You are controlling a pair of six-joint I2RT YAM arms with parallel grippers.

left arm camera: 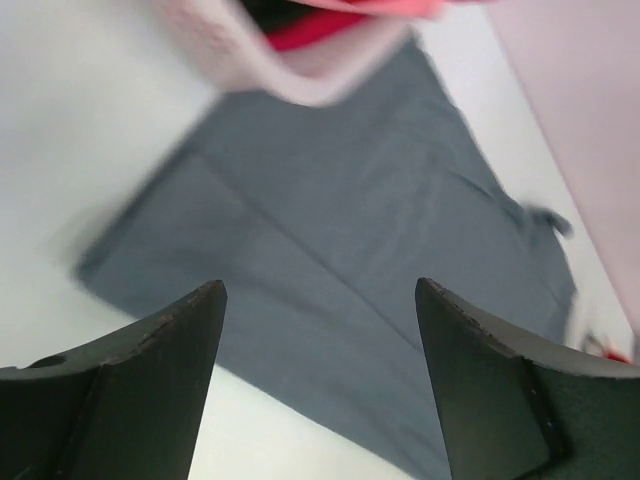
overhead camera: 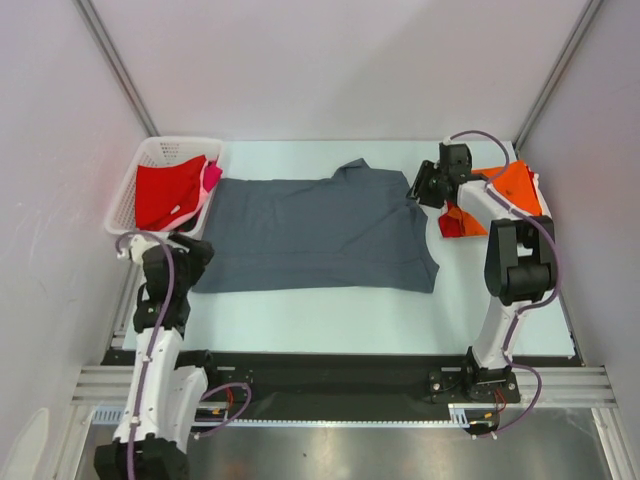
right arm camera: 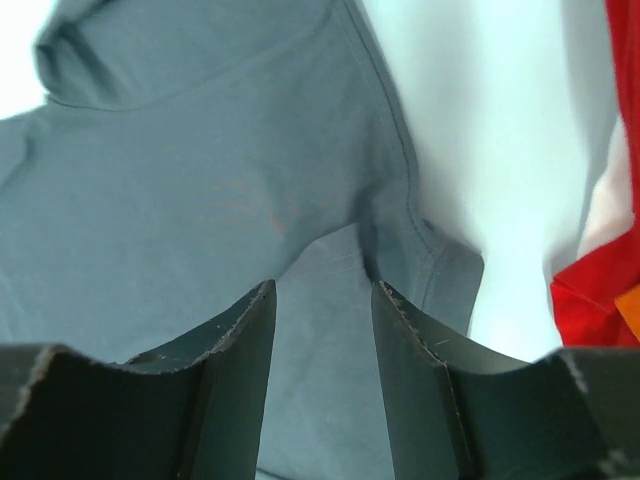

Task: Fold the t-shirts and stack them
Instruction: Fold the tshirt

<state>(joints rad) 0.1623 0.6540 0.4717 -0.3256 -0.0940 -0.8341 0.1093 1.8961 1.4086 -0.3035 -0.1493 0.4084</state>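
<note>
Grey t-shirt (overhead camera: 310, 230) lies flat, long axis left-to-right; left end effector (left arm camera: 320, 287) and right end effector (right arm camera: 324, 288) both gape empty.

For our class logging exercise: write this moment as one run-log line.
grey t-shirt: spread flat | left gripper: open, above it | right gripper: open, over its edge

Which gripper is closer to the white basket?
Left. The left gripper is right beside the basket; the right gripper is across the grey shirt, near the orange shirt.
</note>
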